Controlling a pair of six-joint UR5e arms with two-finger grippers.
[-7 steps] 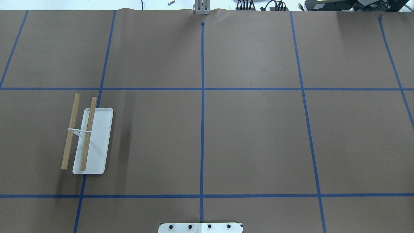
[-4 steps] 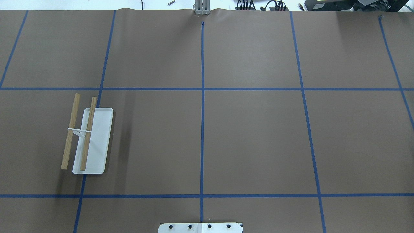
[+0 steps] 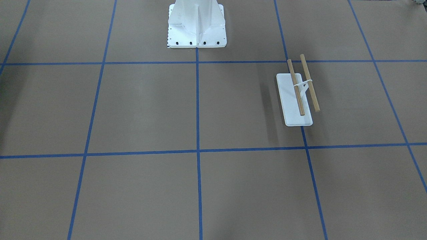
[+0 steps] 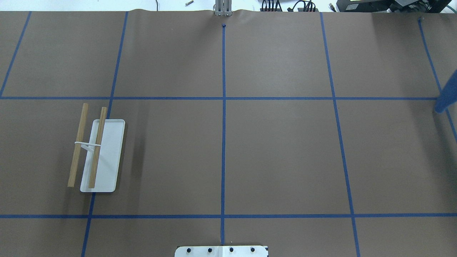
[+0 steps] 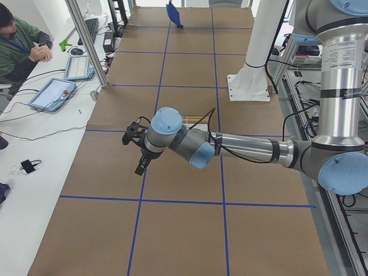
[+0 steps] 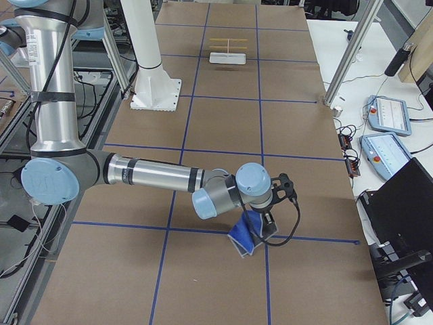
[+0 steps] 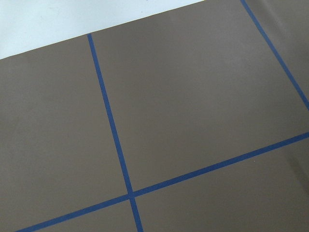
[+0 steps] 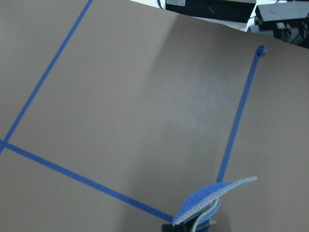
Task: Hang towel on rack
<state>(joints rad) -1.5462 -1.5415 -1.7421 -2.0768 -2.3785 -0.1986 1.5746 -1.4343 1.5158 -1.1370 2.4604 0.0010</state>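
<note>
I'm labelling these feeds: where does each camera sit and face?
Front-facing: across the table, facing the pedestal; no arms.
Overhead: behind the robot, looking down; pedestal's base only.
Exterior left: table's end, looking along; left arm, left gripper.
Exterior right: opposite end; right arm, right gripper, towel.
Left wrist: down at table; no robot.
Right wrist: down at table; towel at right gripper's tip.
Shared: front-facing and overhead show the rack.

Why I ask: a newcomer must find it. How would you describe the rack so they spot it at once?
Start from the brown table gridded with blue tape and go to the robot's left side, away from the white pedestal. The rack stands there: a flat white base plate carrying two parallel wooden dowels. Unlike the all-white bolted pedestal, it is small and has wood.
</note>
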